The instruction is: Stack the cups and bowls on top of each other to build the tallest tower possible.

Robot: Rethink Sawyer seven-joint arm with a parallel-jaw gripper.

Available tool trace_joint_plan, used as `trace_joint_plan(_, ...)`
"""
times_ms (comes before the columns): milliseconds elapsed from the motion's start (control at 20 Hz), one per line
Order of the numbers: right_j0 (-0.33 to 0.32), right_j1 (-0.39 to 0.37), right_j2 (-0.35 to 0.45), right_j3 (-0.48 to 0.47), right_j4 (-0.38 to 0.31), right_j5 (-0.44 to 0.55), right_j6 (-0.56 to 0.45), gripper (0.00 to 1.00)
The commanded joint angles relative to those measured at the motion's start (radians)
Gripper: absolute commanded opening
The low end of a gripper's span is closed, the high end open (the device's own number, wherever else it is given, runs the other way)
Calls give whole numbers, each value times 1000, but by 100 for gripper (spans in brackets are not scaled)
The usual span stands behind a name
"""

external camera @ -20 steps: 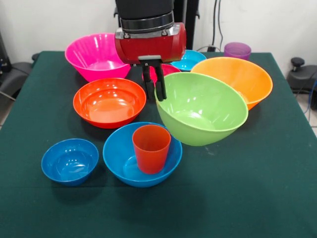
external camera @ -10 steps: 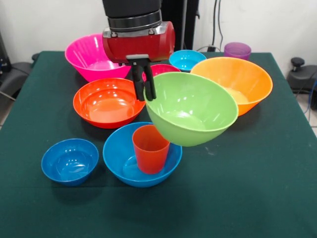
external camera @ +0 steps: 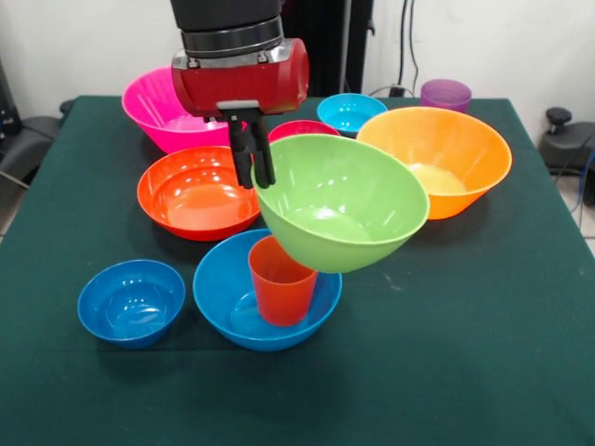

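Note:
My gripper (external camera: 253, 177) is shut on the rim of the lime green bowl (external camera: 344, 209), which hangs tilted above the table. Its underside overlaps the top of the orange-red cup (external camera: 279, 283) in this view. That cup stands upright inside the sky-blue bowl (external camera: 228, 302). The red-orange bowl (external camera: 191, 193) sits to the left behind the gripper. Right of the green bowl lies the large orange bowl (external camera: 451, 158), and the pink bowl (external camera: 153, 102) is at the back left. A small dark blue bowl (external camera: 130, 302) rests at the front left. The purple cup (external camera: 445, 94) stands at the back right.
A small magenta-red bowl (external camera: 297, 129) and a small cyan bowl (external camera: 349, 111) sit at the back, partly hidden behind the gripper and the green bowl. The green tablecloth (external camera: 465, 353) covers the table. Cables and dark equipment stand beyond the far edge.
The gripper has carried the lime green bowl leftward. The bowl now covers the orange-red cup's rim. Nothing else has moved.

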Motion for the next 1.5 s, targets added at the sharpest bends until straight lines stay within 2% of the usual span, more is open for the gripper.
trace_joint_plan(50, -23, 35, 78, 46, -74, 117, -198, 0)
trace_joint_plan(1500, -76, 62, 116, 28, -114, 109, -216, 0)
